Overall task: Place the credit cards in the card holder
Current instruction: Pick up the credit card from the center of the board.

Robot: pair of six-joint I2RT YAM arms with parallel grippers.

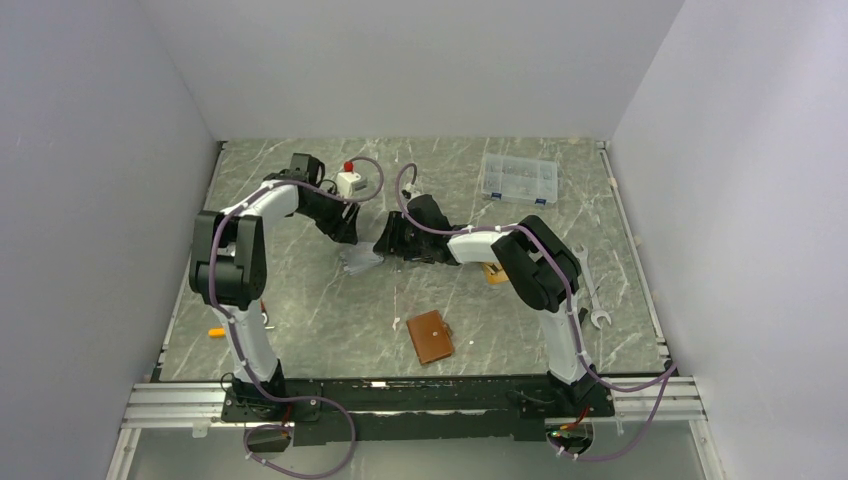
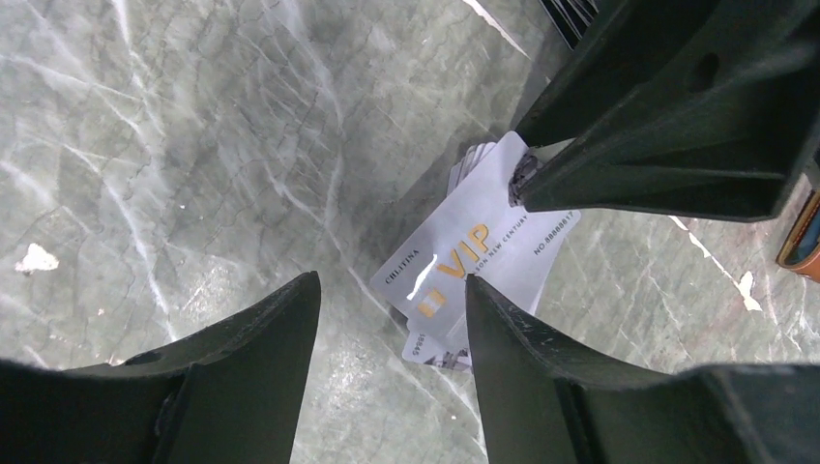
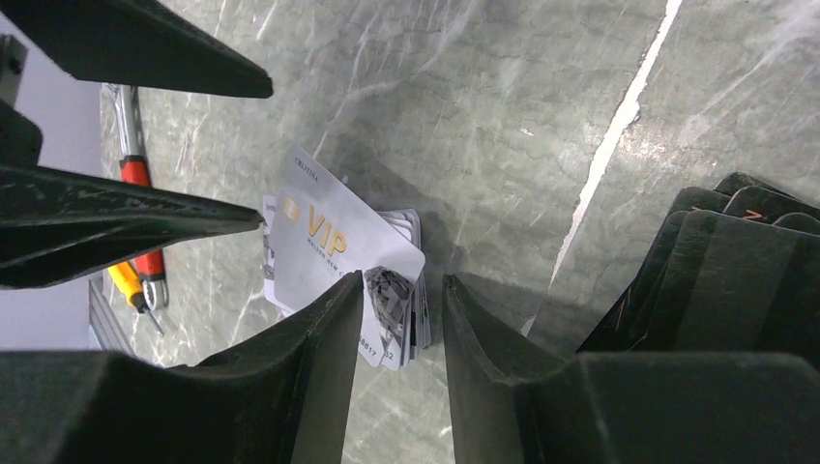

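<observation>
on the marble table [image 1: 300, 330] the tan card holder [image 1: 431, 337] lies folded, and beyond it, a little to its left, both grippers meet at the silver-grey pile of credit cards [image 2: 464, 242]. the left gripper [image 2: 392, 285] has its fingers well apart, one tip hovering over the top one. the right gripper [image 3: 403, 280] straddles the pile's other end with a narrow gap, though whether it pinches a card i cannot tell.

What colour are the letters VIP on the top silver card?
Gold, on the silver-grey card. The left wrist view shows it best.
</observation>
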